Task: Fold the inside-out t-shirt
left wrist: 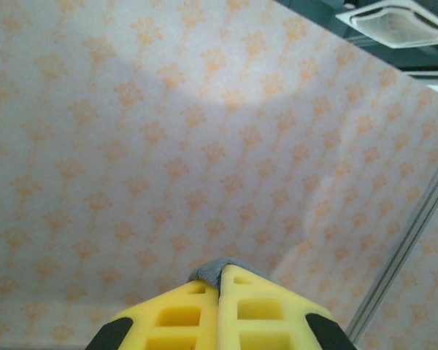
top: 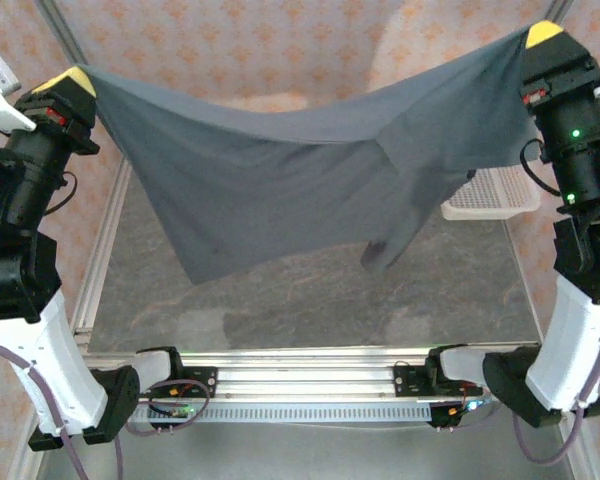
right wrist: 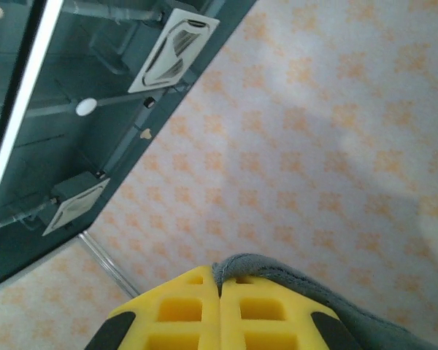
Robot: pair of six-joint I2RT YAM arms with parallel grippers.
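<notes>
The inside-out t-shirt (top: 280, 180), dark slate-grey, hangs spread in the air between both raised arms, sagging in the middle, its lower edge above the table. My left gripper (top: 72, 80) is shut on its upper left corner; a grey fold (left wrist: 213, 271) pokes out between the yellow fingers (left wrist: 263, 306). At the upper right my right gripper (top: 543, 33) is shut on the other corner, where the cloth (right wrist: 277, 271) drapes over the right finger (right wrist: 270, 313). A sleeve (top: 395, 235) dangles low on the right side.
A white mesh basket (top: 495, 195) sits at the table's right edge, partly behind the shirt and the right arm. The dark table top (top: 310, 300) lies below the cloth. Patterned curtain walls (top: 280, 40) enclose the back and sides.
</notes>
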